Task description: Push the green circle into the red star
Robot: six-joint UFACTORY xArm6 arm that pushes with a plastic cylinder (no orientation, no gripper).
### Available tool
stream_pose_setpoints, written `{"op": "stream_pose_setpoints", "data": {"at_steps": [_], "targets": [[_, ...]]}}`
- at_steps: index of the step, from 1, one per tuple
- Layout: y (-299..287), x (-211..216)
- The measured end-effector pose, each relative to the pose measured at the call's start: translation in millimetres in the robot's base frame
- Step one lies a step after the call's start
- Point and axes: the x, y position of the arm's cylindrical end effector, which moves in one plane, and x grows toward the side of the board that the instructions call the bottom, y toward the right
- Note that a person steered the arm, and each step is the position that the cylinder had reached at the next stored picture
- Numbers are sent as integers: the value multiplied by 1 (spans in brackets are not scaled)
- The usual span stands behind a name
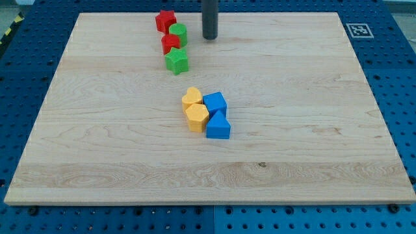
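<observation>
In the camera view, top centre, our tip (209, 38), a bare rod with no jaws to open, stands just right of the green circle (178, 34); that circle touches the red star (166, 21) at its upper left, above another red block (170, 44) and a green star (177, 62)

Bright, even overhead light; soft short shadows; sharp focus.

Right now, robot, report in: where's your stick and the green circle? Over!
My tip just right of the green circle. Green circle already against the red star. Nothing in between.
</observation>
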Motion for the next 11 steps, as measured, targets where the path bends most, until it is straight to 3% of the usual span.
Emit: {"op": "stream_pose_setpoints", "data": {"at_steps": [4,11], "targets": [[-59,15],[-63,15]]}}
